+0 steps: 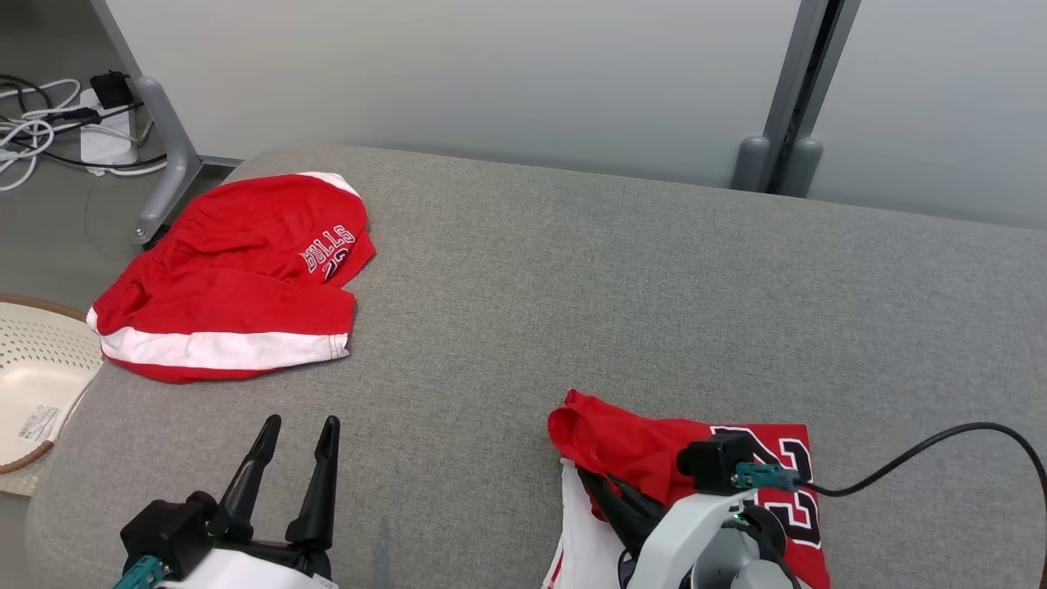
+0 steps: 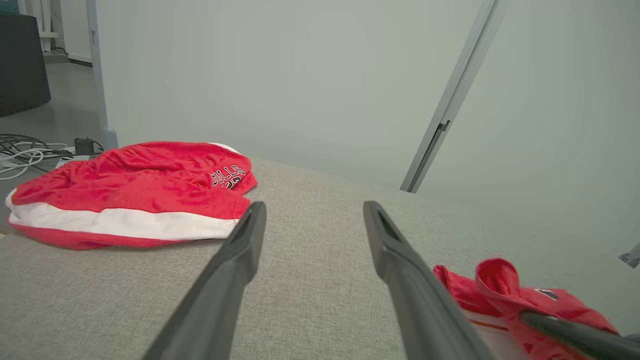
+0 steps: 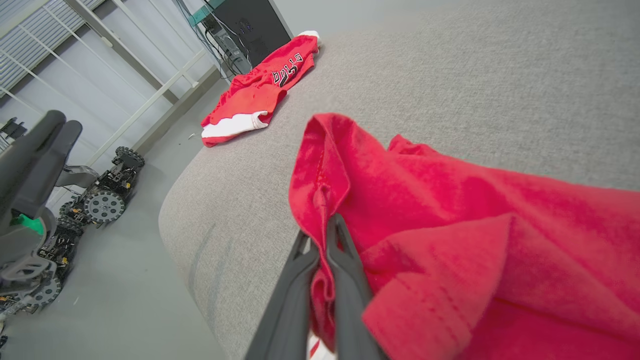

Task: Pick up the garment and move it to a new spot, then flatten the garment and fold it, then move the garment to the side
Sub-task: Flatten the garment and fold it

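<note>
A red jersey (image 1: 646, 446) with a black-and-white number and a white part lies bunched at the near right of the grey padded surface (image 1: 572, 286). My right gripper (image 1: 595, 481) is shut on a fold of its red cloth. In the right wrist view the fingertips (image 3: 334, 235) pinch the garment (image 3: 450, 210) at its left edge. My left gripper (image 1: 300, 423) stands open at the near left with nothing between its fingers (image 2: 240, 250). It points over bare fabric, with the garment (image 2: 500, 285) off to its right.
A second red garment (image 1: 237, 278) with a white band and "BULLS" lettering lies at the far left corner. A white perforated basket (image 1: 33, 384) sits off the left edge. Cables (image 1: 41, 131) lie on the floor. A pale wall panel (image 1: 491, 74) stands behind.
</note>
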